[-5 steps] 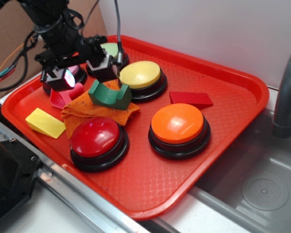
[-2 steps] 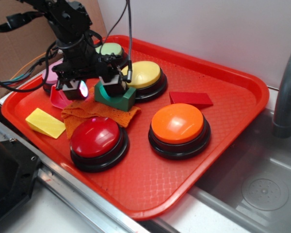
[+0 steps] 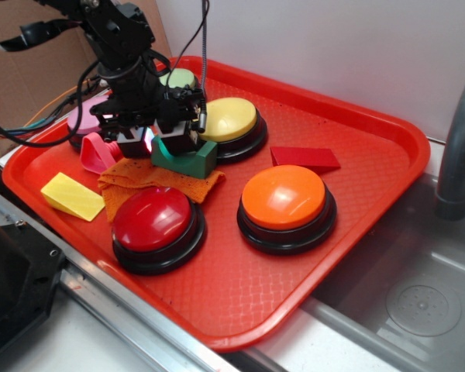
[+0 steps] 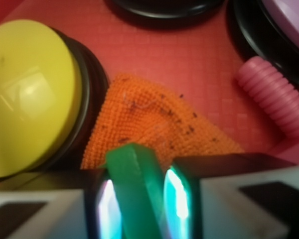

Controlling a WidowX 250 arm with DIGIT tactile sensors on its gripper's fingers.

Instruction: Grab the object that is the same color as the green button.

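- The gripper [image 3: 156, 141] stands low over the red tray [image 3: 356, 225], its jaws pressed on either side of the dark green block [image 3: 184, 160]; in the wrist view the green block's smooth, glossy edge fills the gap between the two pads [image 4: 177, 201].
- The block rests on a nubbly orange cloth [image 3: 159, 180], just in front of the yellow button [image 3: 226, 120], a smooth dome on a black round base.
- The pale green button [image 3: 178, 77], domed too, sits behind the arm near the tray's far rim.
- A ribbed pink cylinder [image 4: 271, 94] lies beside the cloth.
- The tray's floor shows a fine waffle texture.
- Glossy red button [image 3: 152, 217] and orange button [image 3: 284, 197] sit nearer the front; a yellow wedge [image 3: 71, 195] and a flat red wedge [image 3: 304, 159] lie apart.
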